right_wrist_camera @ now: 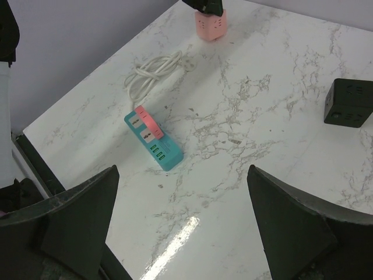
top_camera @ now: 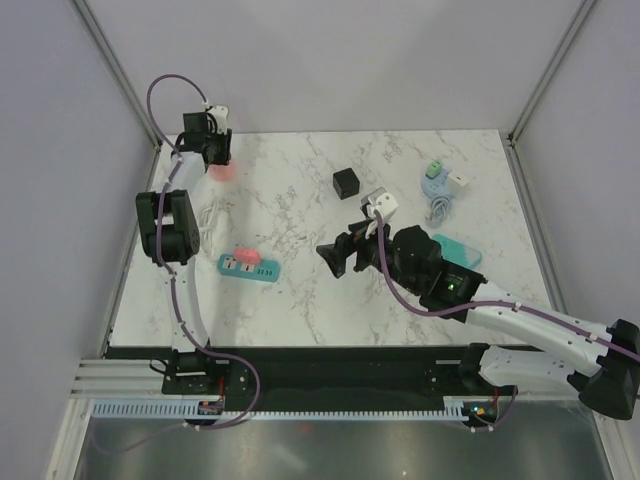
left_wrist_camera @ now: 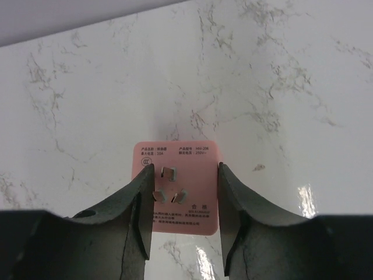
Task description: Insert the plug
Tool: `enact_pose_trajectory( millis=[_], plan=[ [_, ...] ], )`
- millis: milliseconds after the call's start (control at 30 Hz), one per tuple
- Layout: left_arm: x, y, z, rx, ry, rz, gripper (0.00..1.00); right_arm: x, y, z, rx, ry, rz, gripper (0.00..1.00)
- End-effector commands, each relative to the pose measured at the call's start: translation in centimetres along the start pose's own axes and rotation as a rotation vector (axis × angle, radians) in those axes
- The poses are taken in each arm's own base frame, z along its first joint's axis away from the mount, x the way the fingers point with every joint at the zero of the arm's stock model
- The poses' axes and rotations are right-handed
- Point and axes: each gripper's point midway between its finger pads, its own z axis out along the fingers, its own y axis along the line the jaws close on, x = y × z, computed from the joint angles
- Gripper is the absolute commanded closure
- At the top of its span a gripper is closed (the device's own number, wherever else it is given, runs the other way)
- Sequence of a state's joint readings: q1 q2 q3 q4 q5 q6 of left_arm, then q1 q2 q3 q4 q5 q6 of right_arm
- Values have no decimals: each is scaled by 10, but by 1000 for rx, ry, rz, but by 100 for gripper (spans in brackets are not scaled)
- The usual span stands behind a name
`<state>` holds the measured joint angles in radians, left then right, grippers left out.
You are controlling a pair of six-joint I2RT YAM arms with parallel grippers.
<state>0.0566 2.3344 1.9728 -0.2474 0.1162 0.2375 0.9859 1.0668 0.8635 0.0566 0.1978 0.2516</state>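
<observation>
Left tool point(left_wrist_camera: 182, 175) clamped narrow on the pink plug cube point(left_wrist_camera: 178, 154), one finger pressed to each side, three metal prongs and the printed label facing the wrist camera. Right tool point(right_wrist_camera: 182, 175) spread wide, holding nothing, hanging above the middle of the bench point(top_camera: 300, 310) and aimed left. Bench is white marble-patterned. Teal power strip point(top_camera: 249, 266) with a pink top edge lies flat near the left-front area, sockets up, well apart from both tools; its white cable point(right_wrist_camera: 154, 70) is coiled between strip and plug cube. Black socket cube point(top_camera: 347, 182) sits near bench centre toward the far side, just beyond the right tool. Pink plug cube is at the far-left corner of the bench, under the left tool point(top_camera: 218, 150); cannot tell if it rests on the surface or is raised off it.
</observation>
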Motion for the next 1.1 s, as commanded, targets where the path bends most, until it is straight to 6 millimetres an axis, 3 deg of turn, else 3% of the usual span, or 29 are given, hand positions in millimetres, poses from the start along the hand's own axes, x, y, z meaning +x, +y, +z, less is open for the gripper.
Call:
enact_pose_trajectory(
  millis=[0,67,133,167,233,267,333,367,400,433,467,567,600,667,700,733,767,833,900,933,967,1067],
  plan=[
    [-13,-29,-28,76,-1,0,79,-27,1,-12,8,-67,58,2],
    [-32,-53,-44,97,-32,31,86,-29,2,-15,4,-70,92,2],
    [-31,-76,-52,123,-25,50,90,-29,3,-19,5,-65,117,2],
    [-44,-82,-66,128,-52,53,92,-29,3,-20,7,-64,125,2],
    [-41,-97,-77,134,-42,47,93,-28,2,-22,14,-63,147,2],
    [-53,-117,-92,171,-71,44,94,-23,-1,-24,30,-50,148,2],
    [-53,-152,-107,226,-74,68,94,-19,-8,-26,64,-43,163,2],
    [-65,-162,-125,242,-103,71,95,-17,-16,-29,100,-39,167,2],
    [-63,-175,-132,268,-103,70,96,-16,-18,-30,118,-38,184,2],
    [-66,-203,-145,354,-114,51,96,-16,-25,-32,150,-43,196,2],
    [-71,-214,-158,390,-128,35,97,-11,-31,-34,172,-35,208,2],
    [-93,-258,-210,611,-198,-99,98,-5,-41,-38,173,-41,291,2],
    [-91,-274,-237,728,-185,-191,98,-5,-50,-38,185,-52,333,2],
    [-97,-290,-265,864,-213,-259,98,6,-50,-38,120,-48,391,2],
    [-104,-296,-285,931,-243,-333,98,1,-50,-38,87,-80,421,2],
    [-104,-305,-303,1021,-249,-346,98,-19,-57,-42,60,-173,481,2],
    [-106,-309,-316,1067,-256,-373,98,-5,-57,-43,21,-160,503,2],
    [-111,-317,-348,1189,-282,-449,98,-13,-65,-47,-18,-229,542,2],
    [-105,-322,-363,1252,-253,-535,98,-28,-54,-54,-135,-304,553,2],
    [-113,-325,-381,1294,-304,-526,98,-32,-53,-54,-160,-320,550,2],
    [-114,-326,-389,1317,-316,-535,98,-46,-47,-57,-204,-367,543,2],
    [-117,-328,-414,1376,-349,-573,98,-64,-35,-59,-289,-422,539,2]
  ],
)
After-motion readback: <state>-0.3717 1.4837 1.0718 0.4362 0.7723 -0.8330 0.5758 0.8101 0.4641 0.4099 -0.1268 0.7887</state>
